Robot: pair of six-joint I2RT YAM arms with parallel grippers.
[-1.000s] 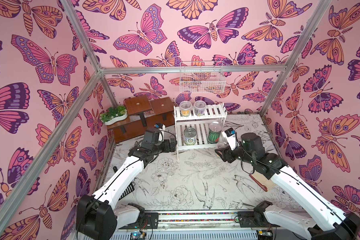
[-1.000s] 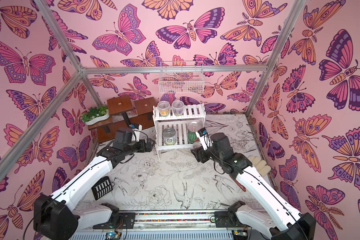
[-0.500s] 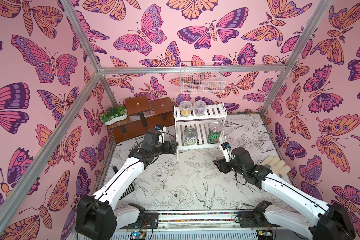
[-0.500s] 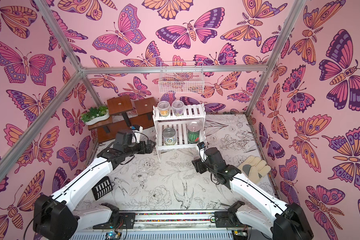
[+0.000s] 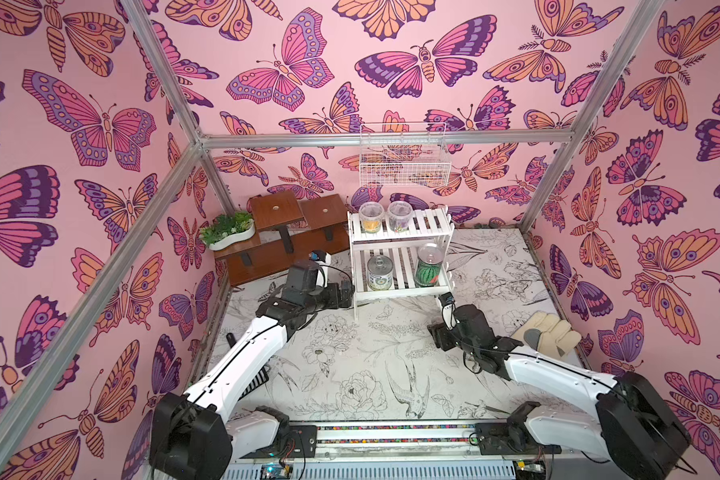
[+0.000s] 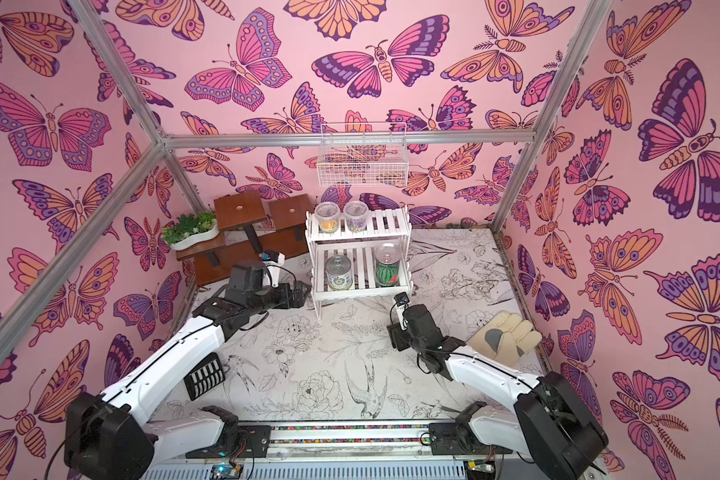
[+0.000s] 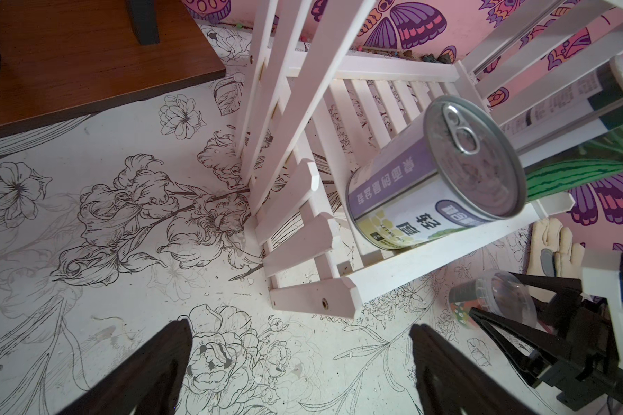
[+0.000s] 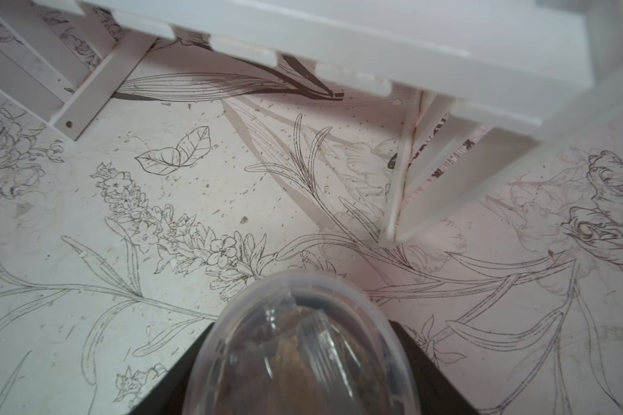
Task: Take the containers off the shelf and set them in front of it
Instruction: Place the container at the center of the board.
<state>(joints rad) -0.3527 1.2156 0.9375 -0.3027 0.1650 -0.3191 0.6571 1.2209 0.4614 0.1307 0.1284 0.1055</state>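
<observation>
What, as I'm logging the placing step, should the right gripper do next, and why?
Probably lower the clear lidded cup to the floral mat and release it: the right gripper holds it low in front of the white slatted shelf, off its tiers.

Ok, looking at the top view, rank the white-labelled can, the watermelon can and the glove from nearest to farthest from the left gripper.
From the left gripper, beside the shelf's left end:
1. white-labelled can, lower tier, left end.
2. watermelon can, lower tier, right end.
3. glove, lying far off on the right side.
</observation>
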